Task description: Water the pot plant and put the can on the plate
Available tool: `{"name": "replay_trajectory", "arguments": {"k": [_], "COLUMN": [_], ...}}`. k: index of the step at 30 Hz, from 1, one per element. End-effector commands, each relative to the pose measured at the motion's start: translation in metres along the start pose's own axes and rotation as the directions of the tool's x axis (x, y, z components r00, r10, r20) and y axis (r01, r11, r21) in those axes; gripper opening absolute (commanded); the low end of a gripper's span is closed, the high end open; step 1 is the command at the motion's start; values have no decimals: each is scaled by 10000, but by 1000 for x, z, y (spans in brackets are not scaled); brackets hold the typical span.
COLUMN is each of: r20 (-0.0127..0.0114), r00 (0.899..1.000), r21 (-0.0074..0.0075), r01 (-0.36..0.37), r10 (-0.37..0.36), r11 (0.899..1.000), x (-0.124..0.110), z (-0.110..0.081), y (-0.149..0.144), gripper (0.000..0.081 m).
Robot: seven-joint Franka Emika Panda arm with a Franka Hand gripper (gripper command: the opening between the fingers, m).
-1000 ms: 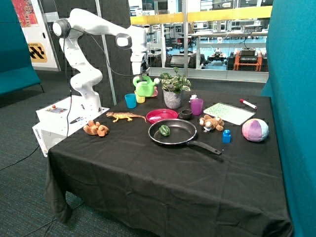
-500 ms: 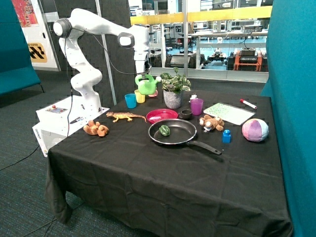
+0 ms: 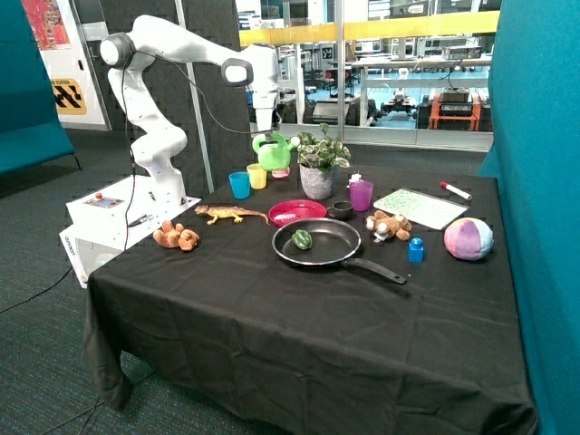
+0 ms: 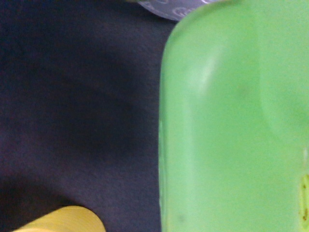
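The lime-green can (image 3: 273, 151) hangs in the air from my gripper (image 3: 268, 133), which is shut on its handle. Its spout points toward the pot plant (image 3: 319, 164), which stands right beside it at the back of the table. The red-pink plate (image 3: 297, 212) lies on the black cloth in front of the plant, with nothing on it. In the wrist view the can (image 4: 231, 121) fills half the picture, with the grey pot's edge (image 4: 164, 7) beyond it. My fingers are hidden there.
A yellow cup (image 3: 257, 177) and a blue cup (image 3: 239, 185) stand below the can. The yellow cup also shows in the wrist view (image 4: 58, 220). A black frying pan (image 3: 317, 242), small dark bowl (image 3: 342, 209), purple cup (image 3: 361, 195) and toy lizard (image 3: 232, 214) surround the plate.
My gripper has carried the can toward the pot plant. Nothing else has moved.
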State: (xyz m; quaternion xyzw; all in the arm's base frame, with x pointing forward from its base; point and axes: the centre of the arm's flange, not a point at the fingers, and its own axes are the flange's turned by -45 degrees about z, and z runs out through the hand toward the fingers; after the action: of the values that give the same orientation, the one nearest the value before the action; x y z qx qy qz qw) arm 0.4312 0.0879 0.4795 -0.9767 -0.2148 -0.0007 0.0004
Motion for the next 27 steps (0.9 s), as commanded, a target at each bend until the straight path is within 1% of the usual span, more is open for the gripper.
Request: {"name": "replay_trajectory", "arguments": {"k": [1,8,27], "r20": [15,15,15], "r00": [9992,9996,10000], "r21": [-4,-4,-5], "r01": [395,281,24], "r10": [-395,-281,-24], "r11": [9992,9996,10000], "x": [14,16,5], "z": [1,0,1], "y": [-17,-13,-3], "gripper": [0,0,0]}}
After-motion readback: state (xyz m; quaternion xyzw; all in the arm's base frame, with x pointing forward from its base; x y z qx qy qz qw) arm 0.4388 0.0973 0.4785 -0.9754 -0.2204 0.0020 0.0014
